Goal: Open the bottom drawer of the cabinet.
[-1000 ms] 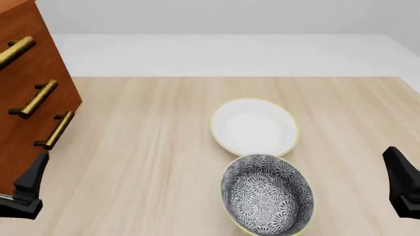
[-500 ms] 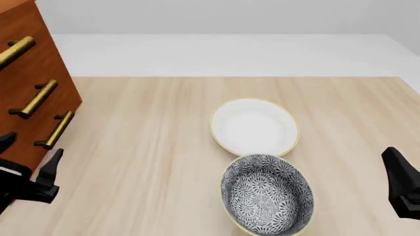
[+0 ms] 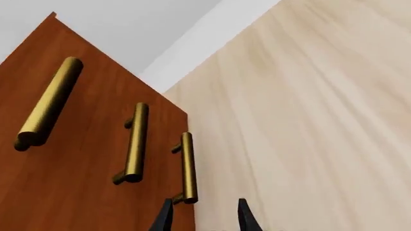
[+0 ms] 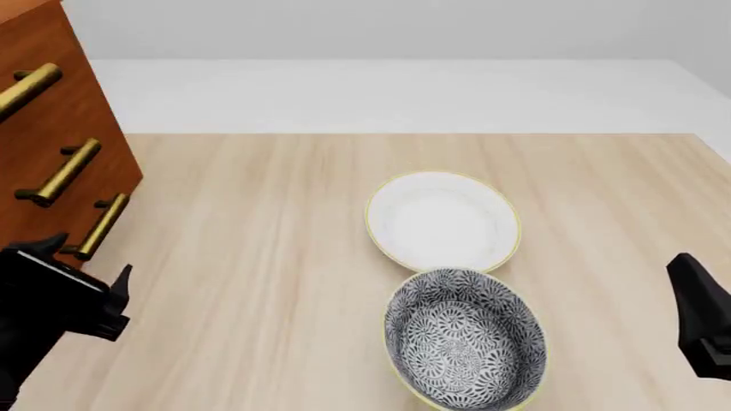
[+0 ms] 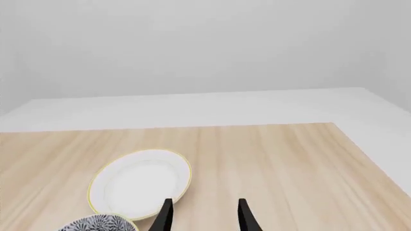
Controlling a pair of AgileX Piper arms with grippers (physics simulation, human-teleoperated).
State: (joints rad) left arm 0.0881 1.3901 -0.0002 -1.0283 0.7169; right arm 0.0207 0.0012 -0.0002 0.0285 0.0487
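Left wrist view: the cabinet (image 3: 77,144) fills the left of the frame; the bottom drawer's handle (image 3: 186,168) sits low centre, just above the left end effector (image 3: 204,219), fingers parted narrowly, empty.

Front view: cabinet at upper left, left end effector (image 4: 86,282) beside the lowest handle.

Right wrist view: right end effector (image 5: 204,216) parted narrowly over the worktop (image 5: 276,163).

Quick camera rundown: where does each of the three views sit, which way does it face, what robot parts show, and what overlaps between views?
Front: fixed above and behind the arms, facing forward and down at the wooden table; left hand and right hand show at the edges.
Left wrist: behind the left hand, facing the reddish-brown cabinet and the brass bottom handle; open fingertips show.
Right wrist: behind the right hand, facing the white gold-rimmed plate; open fingertips show.
Shared: front and right wrist both show the plate and the patterned bowl.
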